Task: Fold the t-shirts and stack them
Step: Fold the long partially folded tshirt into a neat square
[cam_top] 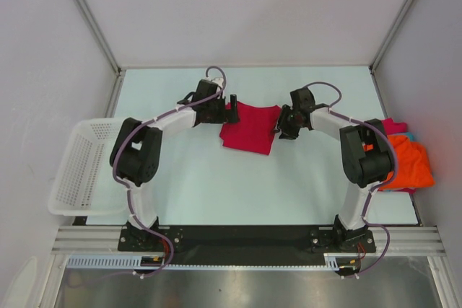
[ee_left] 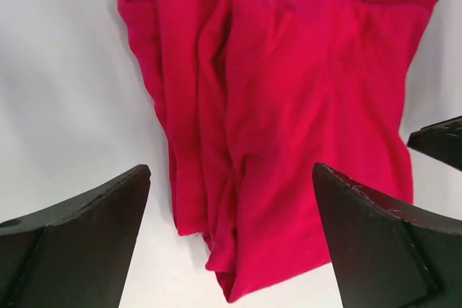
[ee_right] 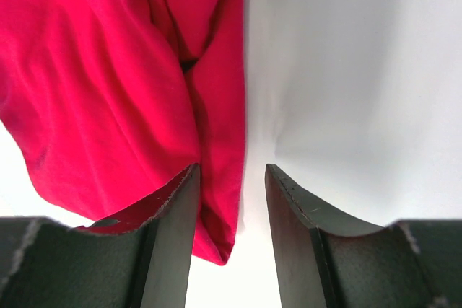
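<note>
A crimson red t-shirt [cam_top: 250, 129] lies folded and rumpled on the table, towards the far middle. My left gripper [cam_top: 232, 110] is at its far left corner, with the jaws wide open. In the left wrist view the shirt [ee_left: 303, 106] lies below and between the two fingers [ee_left: 86, 236], and nothing is gripped. My right gripper [cam_top: 283, 126] is at the shirt's right edge. In the right wrist view its jaws stand partly open, with the shirt's edge [ee_right: 216, 120] between them and not pinched. Orange [cam_top: 408, 165], magenta-pink [cam_top: 394, 125] and teal [cam_top: 409, 137] shirts lie in a pile at the right.
A white lattice basket [cam_top: 78, 167] hangs off the table's left edge. The pile of shirts sits behind the right arm's elbow [cam_top: 364, 153]. White walls and metal posts close in the table [cam_top: 216, 185]. A dark part of the right gripper shows at the right edge of the left wrist view [ee_left: 440, 142].
</note>
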